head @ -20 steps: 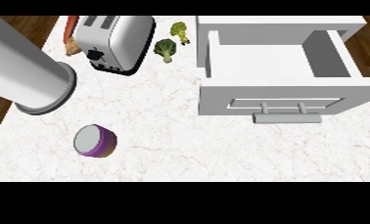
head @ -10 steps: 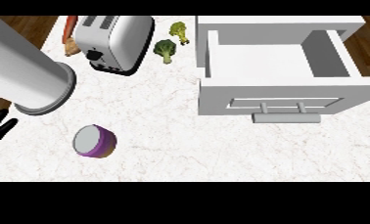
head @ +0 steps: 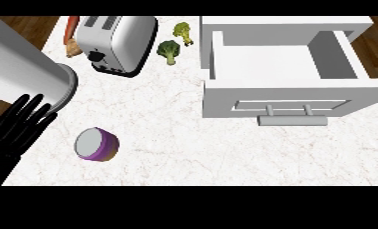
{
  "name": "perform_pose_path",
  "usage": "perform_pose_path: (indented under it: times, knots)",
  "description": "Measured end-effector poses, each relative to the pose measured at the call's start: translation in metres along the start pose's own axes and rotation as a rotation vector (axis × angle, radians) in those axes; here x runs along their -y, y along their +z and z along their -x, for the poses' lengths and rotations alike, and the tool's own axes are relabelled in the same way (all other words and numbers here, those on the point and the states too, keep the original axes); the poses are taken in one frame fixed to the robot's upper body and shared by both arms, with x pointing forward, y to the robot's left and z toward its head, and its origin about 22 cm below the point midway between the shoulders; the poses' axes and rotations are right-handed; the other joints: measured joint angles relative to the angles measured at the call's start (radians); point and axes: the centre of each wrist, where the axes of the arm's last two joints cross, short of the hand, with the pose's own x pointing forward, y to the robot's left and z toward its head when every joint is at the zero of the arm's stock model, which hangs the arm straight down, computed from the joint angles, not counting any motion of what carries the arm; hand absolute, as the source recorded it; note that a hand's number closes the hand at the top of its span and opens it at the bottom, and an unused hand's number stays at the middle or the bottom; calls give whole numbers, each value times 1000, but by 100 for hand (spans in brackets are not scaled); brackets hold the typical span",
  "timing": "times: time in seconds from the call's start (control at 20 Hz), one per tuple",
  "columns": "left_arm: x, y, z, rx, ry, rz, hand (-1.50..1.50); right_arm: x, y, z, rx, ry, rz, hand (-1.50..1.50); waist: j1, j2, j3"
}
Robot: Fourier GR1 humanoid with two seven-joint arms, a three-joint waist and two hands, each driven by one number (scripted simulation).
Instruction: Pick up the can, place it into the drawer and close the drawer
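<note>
Purple can point(head: 97, 144) with grey top; white drawer point(head: 280, 95); white, faintly veined counter point(head: 184, 145); silver toaster point(head: 118, 40); green broccoli point(head: 169, 50); black robot hand point(head: 20, 132).

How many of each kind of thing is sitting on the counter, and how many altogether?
Purple can: 1
Toaster: 1
Broccoli pieces: 2
Orange carrot-like thing, partly hidden beside the toaster: 1
White drawer, open: 1
Large white cylinder: 1
Tan onion-like thing by the toaster: 1
Total: 8
</note>
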Motion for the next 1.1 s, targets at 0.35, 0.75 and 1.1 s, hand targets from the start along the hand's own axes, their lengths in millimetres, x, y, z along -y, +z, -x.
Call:
perform_pose_path:
  times: [0.35, 0.75, 1.1]
  knots:
    - [-4, -15, 30, -21, -27, -18, -150, 9, 7, 1, -1, 1, 6, -150, 1, 0, 0]
    - [-14, -21, 81, -42, -49, -81, -150, 20, 7, -3, 5, 4, 1, -150, 1, 0, 0]
    - [-32, -21, 109, -40, -61, -133, -150, 14, 8, -9, 4, 4, 2, -150, 2, 0, 0]
